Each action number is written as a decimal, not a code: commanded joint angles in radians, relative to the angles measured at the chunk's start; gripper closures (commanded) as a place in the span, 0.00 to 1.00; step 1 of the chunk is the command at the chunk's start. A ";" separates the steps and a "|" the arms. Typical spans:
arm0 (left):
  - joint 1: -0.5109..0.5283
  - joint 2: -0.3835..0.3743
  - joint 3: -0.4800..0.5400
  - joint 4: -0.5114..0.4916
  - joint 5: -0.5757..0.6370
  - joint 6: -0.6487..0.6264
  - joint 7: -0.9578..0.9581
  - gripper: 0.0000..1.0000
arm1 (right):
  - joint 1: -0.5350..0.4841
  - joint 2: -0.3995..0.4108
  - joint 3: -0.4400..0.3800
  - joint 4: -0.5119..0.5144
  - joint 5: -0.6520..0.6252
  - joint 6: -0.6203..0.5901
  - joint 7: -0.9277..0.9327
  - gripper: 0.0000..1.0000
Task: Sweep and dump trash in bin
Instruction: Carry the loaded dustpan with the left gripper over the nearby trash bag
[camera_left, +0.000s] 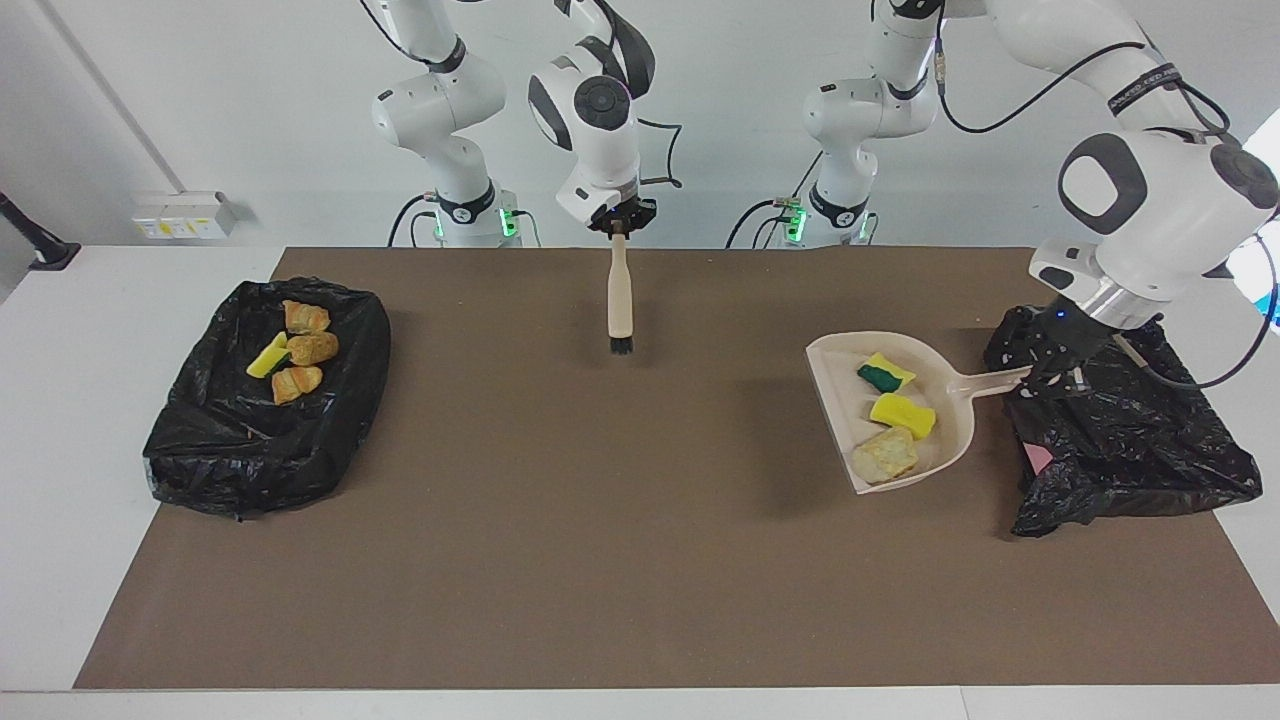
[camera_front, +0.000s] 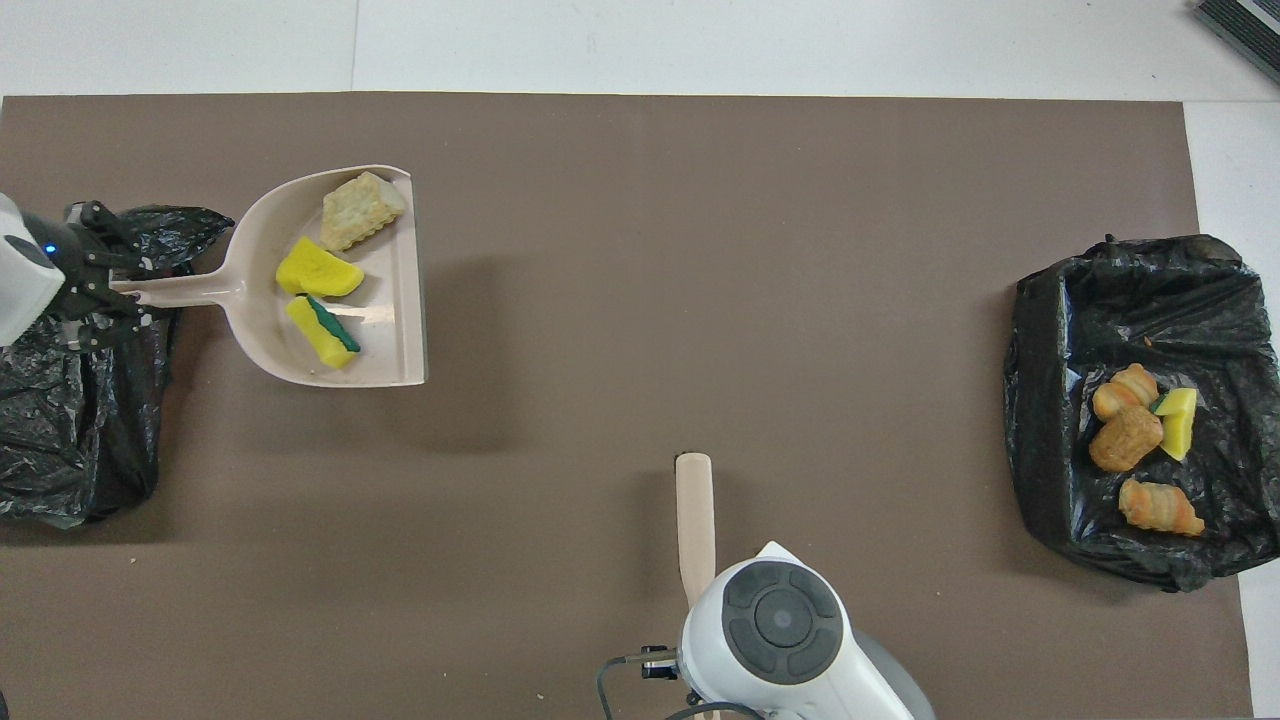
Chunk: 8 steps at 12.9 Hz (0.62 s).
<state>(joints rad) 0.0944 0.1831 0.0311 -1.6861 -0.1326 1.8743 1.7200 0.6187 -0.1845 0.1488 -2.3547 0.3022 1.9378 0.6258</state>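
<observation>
the left end effector is clenched on the handle of the beige dustpan, holding it raised and roughly level over the brown mat, just beside the black-lined bin at the left arm's end of the tabletop. three pieces of trash ride in the pan: a green-backed sponge piece, a plain yellow sponge piece and a tan bread-like lump. the step in hand looks like carrying the load to this bin, so the pan should stay level until its open lip is fully over the bin's mouth, then tip lip-down slowly so the scraps slide in rather than bounce onto the mat. right now the handle end is over the bin and the lip points away from it, so the pan likely needs turning first. the loose liner folds could catch the pan's edge.

the right end effector is clenched on the handle of the hand brush, which hangs bristles-down over the mat near the robots, waiting. four more scraps lie in the second black-lined bin at the right arm's end.

the brown mat covers most of the white tabletop; a plain white wall with a socket box stands at the robots' end.
</observation>
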 joint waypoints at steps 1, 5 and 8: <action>0.112 0.030 -0.011 0.057 0.025 -0.038 0.131 1.00 | 0.018 0.034 0.002 -0.015 0.025 0.059 0.028 1.00; 0.296 0.026 -0.005 0.072 0.056 -0.041 0.256 1.00 | 0.047 0.102 0.003 -0.017 0.021 0.109 0.014 1.00; 0.399 0.044 -0.005 0.130 0.144 -0.023 0.286 1.00 | 0.047 0.111 0.003 -0.041 0.021 0.156 0.011 1.00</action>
<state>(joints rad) 0.4601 0.2033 0.0376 -1.6231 -0.0361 1.8682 1.9817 0.6667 -0.0680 0.1489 -2.3689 0.3026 2.0496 0.6383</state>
